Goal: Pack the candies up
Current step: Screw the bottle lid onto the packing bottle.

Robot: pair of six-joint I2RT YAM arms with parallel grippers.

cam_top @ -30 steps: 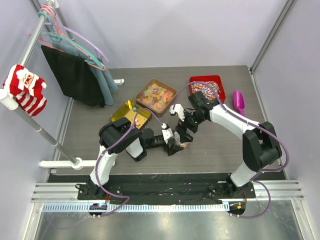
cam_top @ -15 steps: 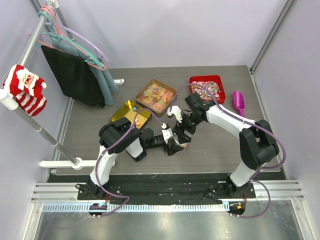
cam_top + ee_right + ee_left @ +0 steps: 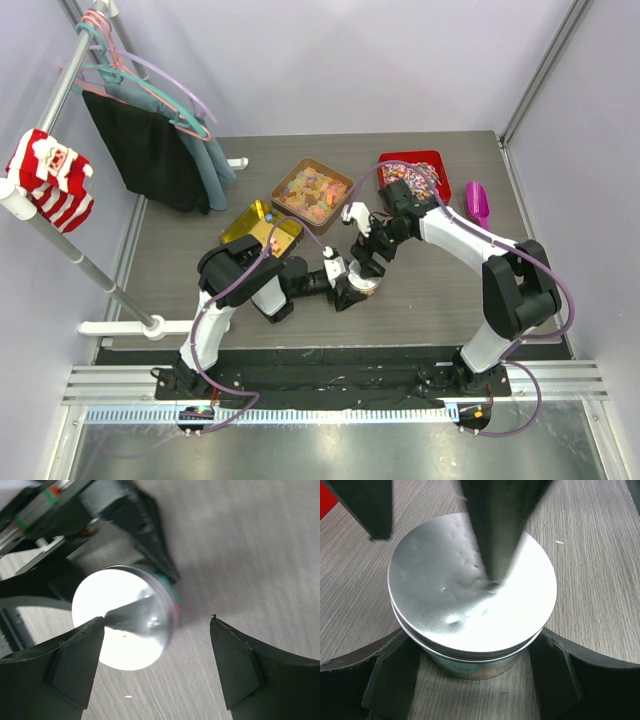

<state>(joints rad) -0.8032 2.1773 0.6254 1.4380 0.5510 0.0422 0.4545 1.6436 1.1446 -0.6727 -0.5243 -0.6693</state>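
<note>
A small round tin (image 3: 472, 600) with a plain silver lid stands on the wood table. My left gripper (image 3: 472, 637) is shut on the tin, one finger on each side of its body. It shows in the top view (image 3: 350, 290) at the table's middle, with the tin (image 3: 360, 287). My right gripper (image 3: 157, 650) is open and empty, hovering just above the tin (image 3: 125, 625); it shows in the top view (image 3: 368, 256). The candies (image 3: 412, 178), bright mixed colours, fill a red tray (image 3: 433, 158) at the back right. None show inside the closed tin.
A brown tray of pale orange-yellow gummies (image 3: 311, 192) stands at the back middle and a yellow tray (image 3: 240, 225) left of it. A purple scoop (image 3: 478, 205) lies right of the red tray. A rack with hangers and clothes (image 3: 150, 130) stands at the far left.
My right gripper has hardly moved and is still over the tin. The left gripper and the tin have not moved.
</note>
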